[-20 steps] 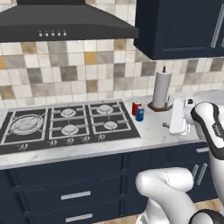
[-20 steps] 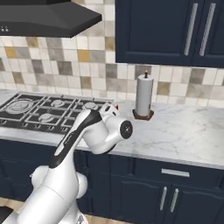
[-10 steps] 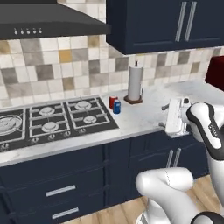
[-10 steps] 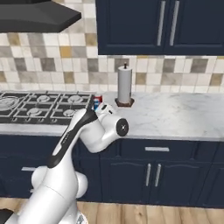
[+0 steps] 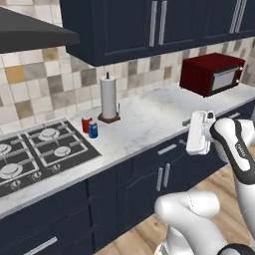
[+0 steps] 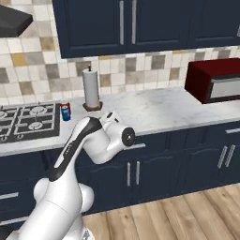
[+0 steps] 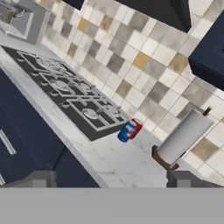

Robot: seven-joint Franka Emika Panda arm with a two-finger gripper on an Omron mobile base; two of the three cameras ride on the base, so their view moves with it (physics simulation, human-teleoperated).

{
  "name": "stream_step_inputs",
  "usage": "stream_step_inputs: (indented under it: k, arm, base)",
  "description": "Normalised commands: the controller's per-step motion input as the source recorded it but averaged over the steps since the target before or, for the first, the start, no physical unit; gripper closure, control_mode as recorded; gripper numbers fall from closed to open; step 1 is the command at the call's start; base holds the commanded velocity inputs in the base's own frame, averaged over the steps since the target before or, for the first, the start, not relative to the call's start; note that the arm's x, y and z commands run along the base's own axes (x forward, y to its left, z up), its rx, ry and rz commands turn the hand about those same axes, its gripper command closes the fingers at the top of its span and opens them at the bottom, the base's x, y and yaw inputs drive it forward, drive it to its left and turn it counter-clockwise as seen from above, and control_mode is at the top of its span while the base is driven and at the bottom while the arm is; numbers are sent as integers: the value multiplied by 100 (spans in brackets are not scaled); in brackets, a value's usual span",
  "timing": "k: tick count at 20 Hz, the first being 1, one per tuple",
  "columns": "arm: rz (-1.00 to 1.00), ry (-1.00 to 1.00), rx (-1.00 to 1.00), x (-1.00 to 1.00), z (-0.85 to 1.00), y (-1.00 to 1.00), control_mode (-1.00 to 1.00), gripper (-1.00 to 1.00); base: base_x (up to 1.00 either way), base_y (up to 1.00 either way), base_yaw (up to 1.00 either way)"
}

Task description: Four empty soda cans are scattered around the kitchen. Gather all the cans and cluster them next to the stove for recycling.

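We read this as a search-and-fetch step: hand empty, base facing the counter run, away from the cluster already made.

Kitchen: navy cabinets, marble counter (image 5: 149,117), mosaic backsplash. The stove (image 5: 40,152) sits at the left of the counter; a red microwave-like appliance (image 5: 211,73) stands at the far right. The paper towel roll (image 5: 108,97) stands just beside the stove's right edge.

Two cans, one red can (image 5: 86,124) and one blue can (image 5: 93,130), stand upright and close together on the counter between stove and towel roll. From the hand camera they overlap, so we cannot tell whether they touch.

The gripper (image 7: 109,181) hangs free in front of the cabinet fronts, jaws spread wide, holding nothing.

Judgement: two cans look placed; two remain to be found. Next move calls for driving on to where another can stands, then a reach.

Hard to make out: no other cans visible from here. Range hood and stove's left side are cut off. Appliance's right end is cropped.
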Motion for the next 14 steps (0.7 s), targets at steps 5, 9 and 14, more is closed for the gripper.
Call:
stream_step_inputs:
  k: [5,9,14]
  arm:
    - [0,0,0,0,0,0,100,-100]
    - [0,0,0,0,0,0,100,-100]
    - [0,0,0,0,0,0,100,-100]
  base:
    - [8,-3,-49]
    - [7,-8,-48]
    - [6,-12,-47]
